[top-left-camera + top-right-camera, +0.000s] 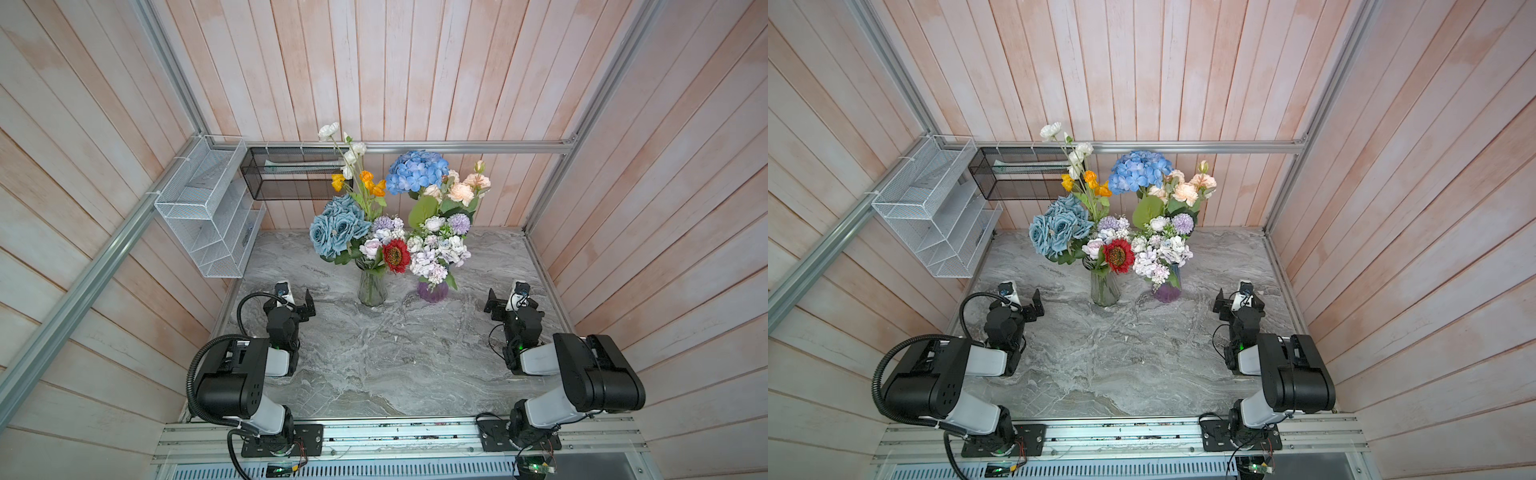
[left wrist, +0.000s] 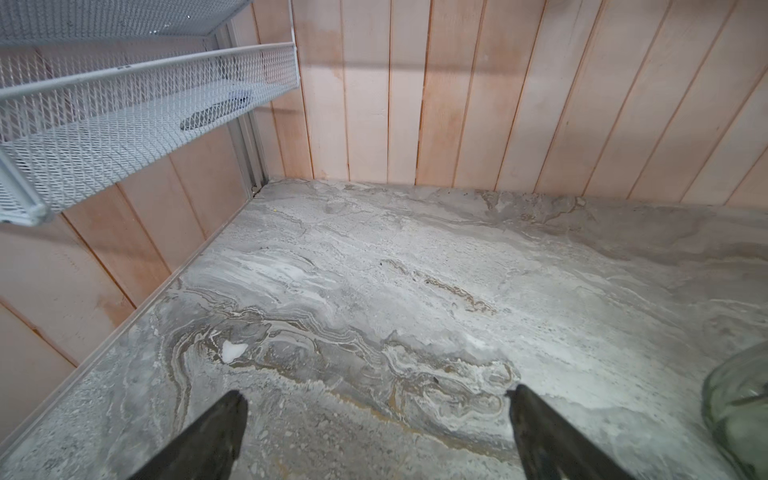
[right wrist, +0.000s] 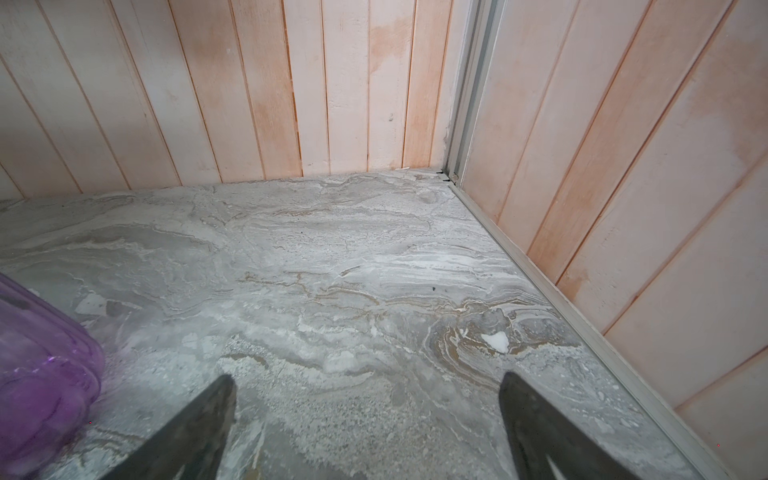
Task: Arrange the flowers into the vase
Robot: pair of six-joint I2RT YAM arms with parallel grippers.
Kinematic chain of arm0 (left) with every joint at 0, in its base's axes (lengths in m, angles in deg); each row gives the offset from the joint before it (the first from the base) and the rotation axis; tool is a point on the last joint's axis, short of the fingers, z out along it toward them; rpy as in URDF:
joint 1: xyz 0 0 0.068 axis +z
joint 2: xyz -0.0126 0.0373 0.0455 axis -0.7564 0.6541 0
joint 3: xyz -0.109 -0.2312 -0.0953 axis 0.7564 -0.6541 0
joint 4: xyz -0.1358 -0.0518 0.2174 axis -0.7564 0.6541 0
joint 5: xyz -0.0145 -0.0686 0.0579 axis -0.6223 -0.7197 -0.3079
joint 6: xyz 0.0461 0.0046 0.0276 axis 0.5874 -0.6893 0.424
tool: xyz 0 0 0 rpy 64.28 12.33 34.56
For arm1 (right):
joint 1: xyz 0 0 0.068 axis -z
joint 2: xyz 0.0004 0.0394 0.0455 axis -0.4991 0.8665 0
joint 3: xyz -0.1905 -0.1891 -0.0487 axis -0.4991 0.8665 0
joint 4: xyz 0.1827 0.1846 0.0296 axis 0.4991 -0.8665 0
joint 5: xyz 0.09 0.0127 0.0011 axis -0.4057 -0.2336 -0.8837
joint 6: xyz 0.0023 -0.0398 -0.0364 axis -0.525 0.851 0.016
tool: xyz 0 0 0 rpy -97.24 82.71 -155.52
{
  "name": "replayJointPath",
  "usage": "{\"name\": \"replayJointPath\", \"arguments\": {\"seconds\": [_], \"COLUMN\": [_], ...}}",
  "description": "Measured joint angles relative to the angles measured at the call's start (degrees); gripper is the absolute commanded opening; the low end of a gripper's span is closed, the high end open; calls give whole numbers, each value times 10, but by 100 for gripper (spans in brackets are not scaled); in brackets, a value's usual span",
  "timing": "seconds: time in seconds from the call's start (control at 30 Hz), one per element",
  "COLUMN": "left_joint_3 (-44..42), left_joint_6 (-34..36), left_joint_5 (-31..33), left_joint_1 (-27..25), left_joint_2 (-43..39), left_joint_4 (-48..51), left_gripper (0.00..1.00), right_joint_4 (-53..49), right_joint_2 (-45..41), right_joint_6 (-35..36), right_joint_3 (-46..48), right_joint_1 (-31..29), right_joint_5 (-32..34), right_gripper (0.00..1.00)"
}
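Note:
A clear glass vase (image 1: pixel 372 289) (image 1: pixel 1104 289) (image 2: pixel 739 415) holds dusty-blue roses (image 1: pixel 336 226), orange and white poppies (image 1: pixel 365 178), a red sunflower (image 1: pixel 395 255) and a lilac spray. To its right stands a purple vase (image 1: pixel 433 291) (image 1: pixel 1168 293) (image 3: pixel 41 374) with a blue hydrangea (image 1: pixel 417 171), peach roses (image 1: pixel 461 189) and lilac-white sprays (image 1: pixel 436 249). My left gripper (image 1: pixel 291 301) (image 1: pixel 1021 303) (image 2: pixel 376 392) hangs open and empty, left of the clear vase. My right gripper (image 1: pixel 511 303) (image 1: pixel 1239 301) (image 3: pixel 368 377) is open and empty, right of the purple vase.
The grey marble table (image 1: pixel 395 353) is walled by wood panels on three sides. A white wire rack (image 1: pixel 203 208) (image 2: pixel 124 124) hangs on the left wall above my left gripper. A black mesh basket (image 1: pixel 286 174) hangs on the back wall behind the poppies.

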Motion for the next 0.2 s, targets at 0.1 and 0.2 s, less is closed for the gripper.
{"name": "replayJointPath", "arguments": {"seconds": [0.1,0.2], "left_joint_3": [0,0], "left_joint_6": [0,0], "left_joint_5": [-5,-8], "left_joint_1": [0,0], "left_joint_2": [0,0], "left_joint_4": [-1,-2], "left_gripper": [100,100], "right_joint_4": [0,0], "right_joint_2": [0,0], "right_joint_6": [0,0], "right_joint_3": [0,0], "right_joint_1": [0,0], "right_joint_5": [0,0], "right_gripper": [98,98]}}
